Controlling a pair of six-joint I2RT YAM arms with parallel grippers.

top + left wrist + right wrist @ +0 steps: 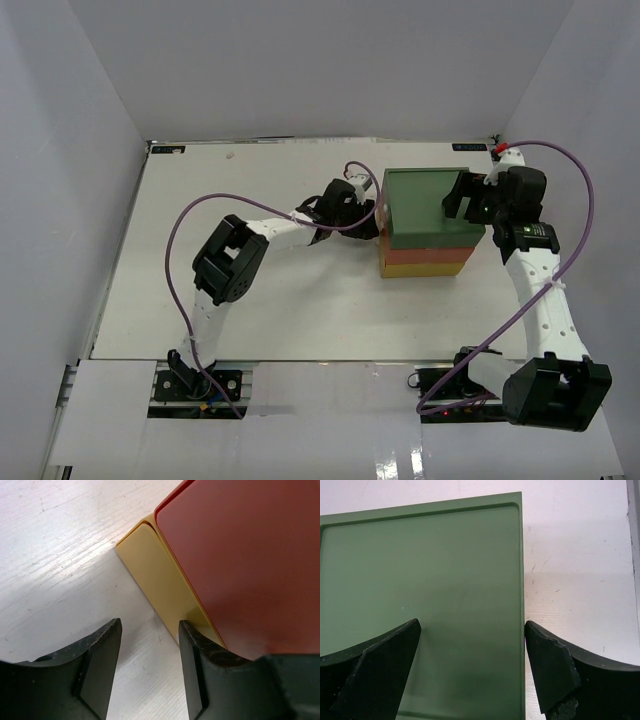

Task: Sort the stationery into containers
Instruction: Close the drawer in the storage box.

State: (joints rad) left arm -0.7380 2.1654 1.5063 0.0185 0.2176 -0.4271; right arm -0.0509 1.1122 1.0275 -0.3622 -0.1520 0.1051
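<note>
1. The tray stack (428,235) sits on the table (250,300), right of centre and toward the far side. Green tray (425,205) on top, orange-red tray (425,253) in the middle, yellow tray (425,269) at the bottom.
2. The left tool (149,625) is down low at the stack's left side. Its wrist view shows the jaws moderately apart with only bare table between them. One finger (192,655) is right up against the yellow tray's long side, but I honestly can't tell if it's touching.
3. In that same view the orange-red tray overhangs the yellow one a bit.
4. The right tool (472,624) is spread wide and gripping nothing. It hovers over the green tray's right edge, one finger above the tray floor and the other out past the rim above the table.
5. The part of the green tray's floor that shows in the right wrist view is plain green.
</note>
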